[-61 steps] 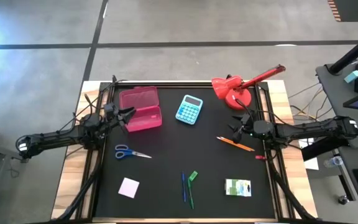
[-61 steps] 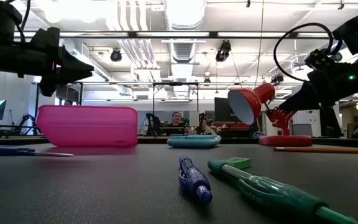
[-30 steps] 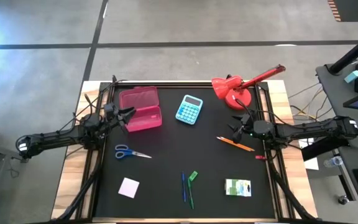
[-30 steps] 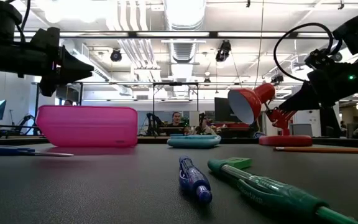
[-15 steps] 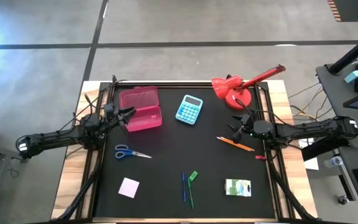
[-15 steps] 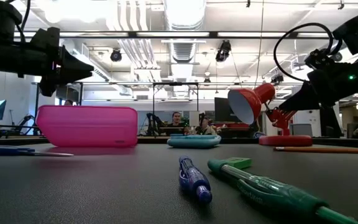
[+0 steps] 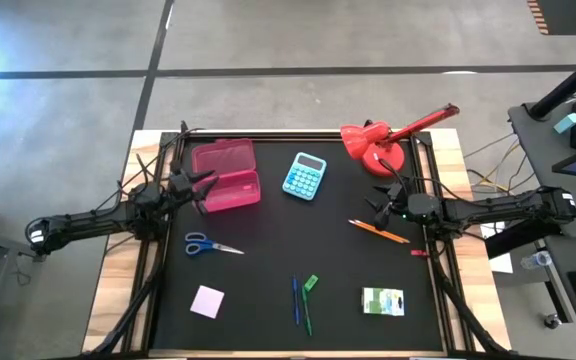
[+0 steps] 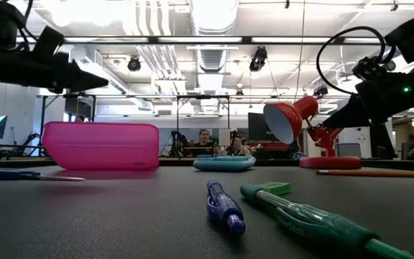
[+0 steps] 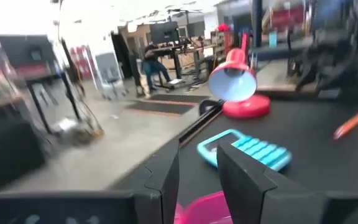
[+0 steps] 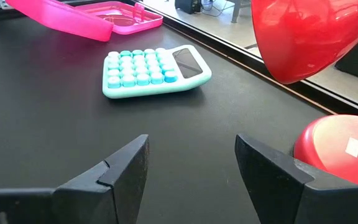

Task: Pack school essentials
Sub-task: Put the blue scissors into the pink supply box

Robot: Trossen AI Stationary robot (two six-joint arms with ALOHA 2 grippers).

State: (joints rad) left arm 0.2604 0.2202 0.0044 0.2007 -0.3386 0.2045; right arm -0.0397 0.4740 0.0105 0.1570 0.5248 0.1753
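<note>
Only right gripper idle, nothing packed.
Right gripper (image 7: 379,203) spread wide, empty, just beside orange pencil (image 7: 378,231), long axis diagonal; nearer arm. Left gripper (image 7: 194,185) partly parted, empty, at pink box (image 7: 226,175).

On my black mat (image 7: 268,270) there's an open pink plastic box (image 7: 226,175) at the back, a teal calculator (image 7: 305,176) just beside it, and a red desk lamp (image 7: 380,143) in the far corner, head tilted down.
</note>
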